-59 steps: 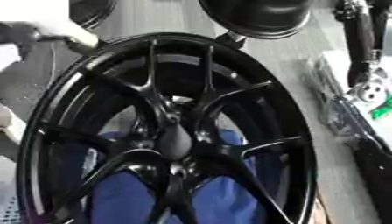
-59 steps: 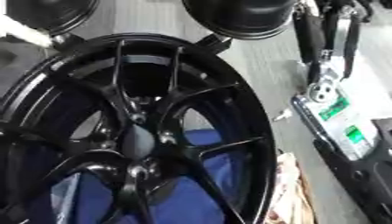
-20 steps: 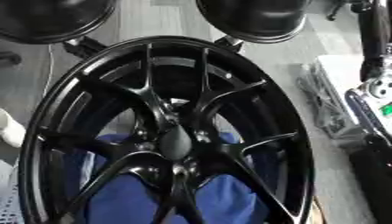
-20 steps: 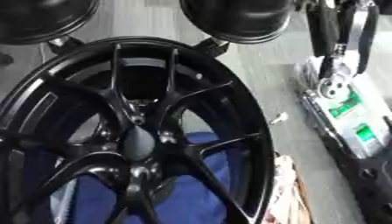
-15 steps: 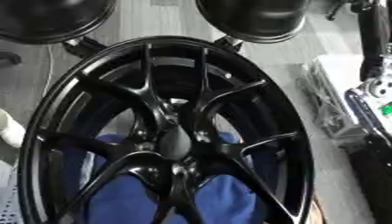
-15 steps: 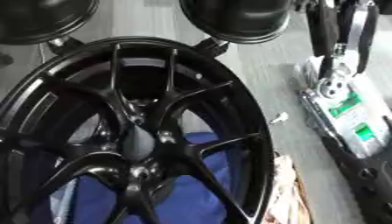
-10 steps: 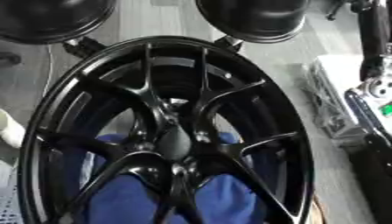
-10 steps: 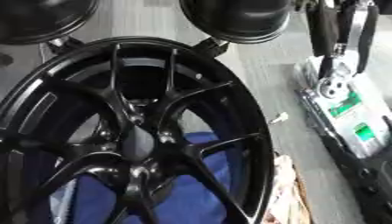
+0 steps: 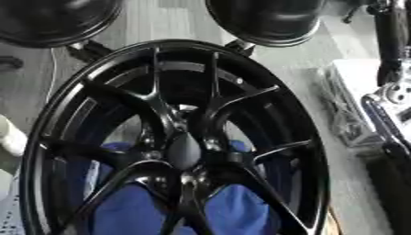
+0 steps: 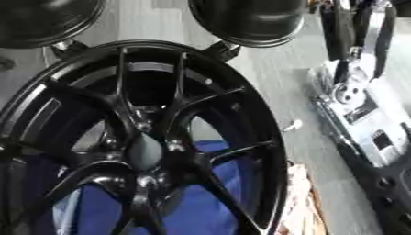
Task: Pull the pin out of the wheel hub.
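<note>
Wheel hub (image 9: pixel 185 147): black, multi-spoke, face tilted toward camera, filling centre. Pin not discernible. Blue cloth (image 9: pixel 233 206) behind spokes. Two dark round objects (image 10: pixel 249 20) beyond. Right robot hand visible.

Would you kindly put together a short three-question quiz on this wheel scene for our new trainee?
1. True or false: a robot hand is touching the black wheel.
2. What colour is the cloth seen through the spokes? A) red B) blue C) green
3. Fill in: the small pale object on the floor lies to the wheel's ____ side.

Key: 1 false, the right hand is clear of the wheel; 2 B; 3 right.
</note>
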Robot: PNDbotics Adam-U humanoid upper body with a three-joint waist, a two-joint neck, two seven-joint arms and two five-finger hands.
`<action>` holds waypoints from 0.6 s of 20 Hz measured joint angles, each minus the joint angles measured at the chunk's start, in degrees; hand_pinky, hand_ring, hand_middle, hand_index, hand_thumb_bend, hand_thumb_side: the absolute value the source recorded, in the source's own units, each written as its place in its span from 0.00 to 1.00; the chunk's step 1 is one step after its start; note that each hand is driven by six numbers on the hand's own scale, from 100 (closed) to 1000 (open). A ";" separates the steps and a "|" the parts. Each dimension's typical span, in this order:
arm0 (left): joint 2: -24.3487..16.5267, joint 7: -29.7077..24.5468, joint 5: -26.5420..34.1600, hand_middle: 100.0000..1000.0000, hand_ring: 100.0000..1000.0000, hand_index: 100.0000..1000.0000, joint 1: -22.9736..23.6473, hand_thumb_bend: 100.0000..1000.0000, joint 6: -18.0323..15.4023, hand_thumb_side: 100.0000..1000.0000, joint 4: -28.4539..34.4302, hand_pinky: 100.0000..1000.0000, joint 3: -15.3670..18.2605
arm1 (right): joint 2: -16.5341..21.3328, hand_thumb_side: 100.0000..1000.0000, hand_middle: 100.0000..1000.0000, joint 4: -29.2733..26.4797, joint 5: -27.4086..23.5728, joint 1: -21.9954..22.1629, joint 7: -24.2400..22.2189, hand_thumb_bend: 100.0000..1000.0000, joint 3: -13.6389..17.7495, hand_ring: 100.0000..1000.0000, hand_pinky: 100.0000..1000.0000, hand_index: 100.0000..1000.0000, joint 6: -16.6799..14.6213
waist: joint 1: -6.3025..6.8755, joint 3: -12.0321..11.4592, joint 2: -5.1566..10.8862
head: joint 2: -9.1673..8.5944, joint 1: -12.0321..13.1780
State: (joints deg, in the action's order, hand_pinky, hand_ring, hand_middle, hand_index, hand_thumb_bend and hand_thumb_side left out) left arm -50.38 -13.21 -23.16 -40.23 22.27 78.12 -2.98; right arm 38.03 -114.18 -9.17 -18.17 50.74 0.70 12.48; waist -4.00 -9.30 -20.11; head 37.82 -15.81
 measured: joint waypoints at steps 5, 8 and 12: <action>0.01 0.76 1.24 0.74 0.77 0.77 0.00 0.00 -0.03 0.24 0.69 0.89 0.19 | 0.00 0.63 0.50 0.00 0.02 -0.02 -0.04 0.00 -0.01 0.61 0.63 0.63 0.04 | -0.01 -0.06 0.01 | -0.14 0.00; 0.45 2.96 4.80 0.71 0.74 0.76 0.26 0.00 -0.71 0.54 2.55 0.90 1.01 | 0.00 0.62 0.50 0.00 0.11 -0.28 -0.15 0.00 -0.01 0.61 0.63 0.63 0.15 | -0.03 -0.09 0.03 | -0.14 -0.01; 0.91 8.40 13.63 0.66 0.69 0.74 2.80 0.00 -2.39 0.62 8.01 0.90 2.76 | 0.03 0.61 0.50 0.00 0.43 -0.54 -0.34 0.00 -0.01 0.61 0.63 0.64 0.35 | -0.22 -0.08 0.08 | -0.14 -0.02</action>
State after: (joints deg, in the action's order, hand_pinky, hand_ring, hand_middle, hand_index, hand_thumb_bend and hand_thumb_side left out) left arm -49.47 -4.81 -9.53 -37.42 19.88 86.13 -0.22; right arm 38.06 -114.18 -8.74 -18.71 50.40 0.69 12.83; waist -4.22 -9.38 -20.03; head 37.68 -15.84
